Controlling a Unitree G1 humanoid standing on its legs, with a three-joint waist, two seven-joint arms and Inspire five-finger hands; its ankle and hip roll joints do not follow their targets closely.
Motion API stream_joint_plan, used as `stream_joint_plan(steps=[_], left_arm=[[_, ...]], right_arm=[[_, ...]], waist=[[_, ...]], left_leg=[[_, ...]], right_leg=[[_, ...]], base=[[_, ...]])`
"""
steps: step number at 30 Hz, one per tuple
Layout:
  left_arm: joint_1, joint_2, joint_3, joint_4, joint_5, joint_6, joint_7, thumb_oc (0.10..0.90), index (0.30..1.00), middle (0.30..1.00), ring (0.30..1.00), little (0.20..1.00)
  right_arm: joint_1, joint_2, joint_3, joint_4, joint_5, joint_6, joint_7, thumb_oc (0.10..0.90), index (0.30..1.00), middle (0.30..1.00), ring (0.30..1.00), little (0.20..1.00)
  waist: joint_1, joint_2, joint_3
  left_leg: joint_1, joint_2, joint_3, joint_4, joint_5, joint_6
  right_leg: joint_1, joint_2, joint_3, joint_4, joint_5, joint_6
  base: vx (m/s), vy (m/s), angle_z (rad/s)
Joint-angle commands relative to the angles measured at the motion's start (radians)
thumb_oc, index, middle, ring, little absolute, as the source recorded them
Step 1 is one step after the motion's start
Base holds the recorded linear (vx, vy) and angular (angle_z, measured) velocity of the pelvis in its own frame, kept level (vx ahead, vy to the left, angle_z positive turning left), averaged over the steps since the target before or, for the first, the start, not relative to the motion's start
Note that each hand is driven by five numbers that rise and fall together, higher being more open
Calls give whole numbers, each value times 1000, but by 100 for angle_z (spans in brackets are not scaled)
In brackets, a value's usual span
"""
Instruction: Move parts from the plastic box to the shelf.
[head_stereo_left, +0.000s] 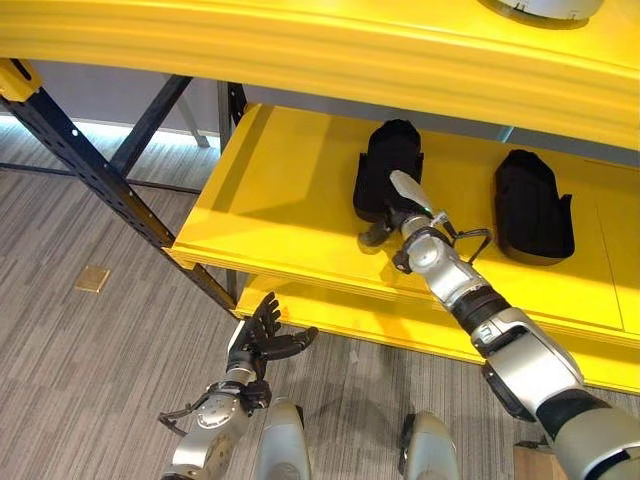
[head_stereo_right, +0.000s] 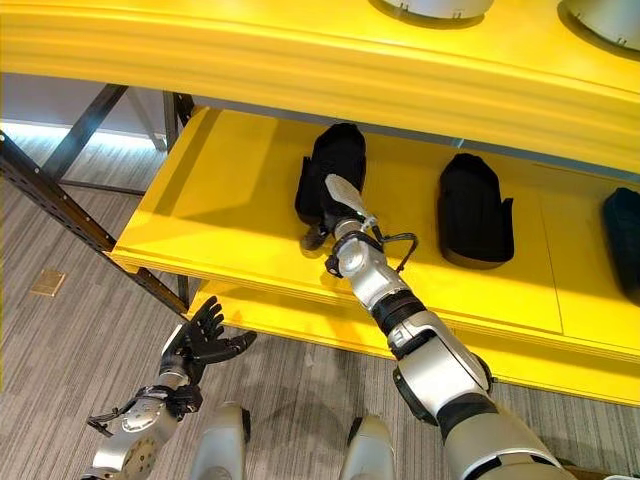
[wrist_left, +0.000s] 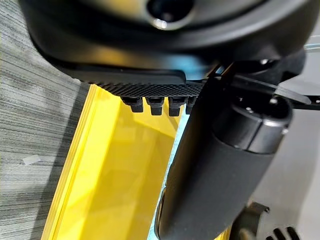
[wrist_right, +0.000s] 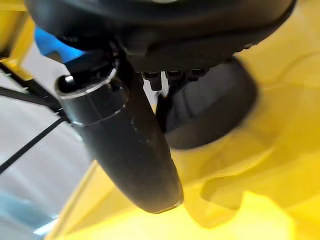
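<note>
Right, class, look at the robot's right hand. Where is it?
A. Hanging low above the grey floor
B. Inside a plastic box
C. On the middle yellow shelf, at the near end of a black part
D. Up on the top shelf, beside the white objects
C: the right hand lies on the middle yellow shelf against the near end of the left black part, while the left hand hangs low over the floor.

Silver-grey arms, dark hands, black fingers (head_stereo_left: 268, 318)

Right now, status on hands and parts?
Right hand on black part on middle shelf, grip unclear. Left hand open, empty, low. Second part beside.
</note>
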Motion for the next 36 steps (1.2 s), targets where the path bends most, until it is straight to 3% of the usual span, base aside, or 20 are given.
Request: stream_joint_plan(steps=[1, 23, 36], left_arm=[[-40, 61, 36, -97, 16, -93, -2, 900, 1000, 1000, 1000, 1000], [-28, 51, 57, -88, 30, -79, 4, 900, 1000, 1000, 1000, 1000], [-20, 47, 70, -98, 39, -79, 4, 900, 1000, 1000, 1000, 1000]], right_arm=[[-136, 2, -37, -59, 18, -77, -33, 900, 1000, 1000, 1000, 1000], [-91, -31, -57, -215, 13, -82, -12, 900, 1000, 1000, 1000, 1000], [-75, -93, -63, -276, -78, -75, -8, 900, 1000, 1000, 1000, 1000]], waist=[[36, -46, -9], [22, -62, -6], [13, -66, -6]], left_leg=[[-2, 34, -58, 42, -45, 39], [3, 42, -51, 46, -50, 38], [-1, 43, -48, 47, -50, 38]], right_leg=[[88, -1, 12, -126, 81, -17], [87, 5, 18, -127, 78, -20], [79, 7, 25, -124, 78, -21]], base=[[2, -18, 4], [0, 0, 0], [0, 0, 0]])
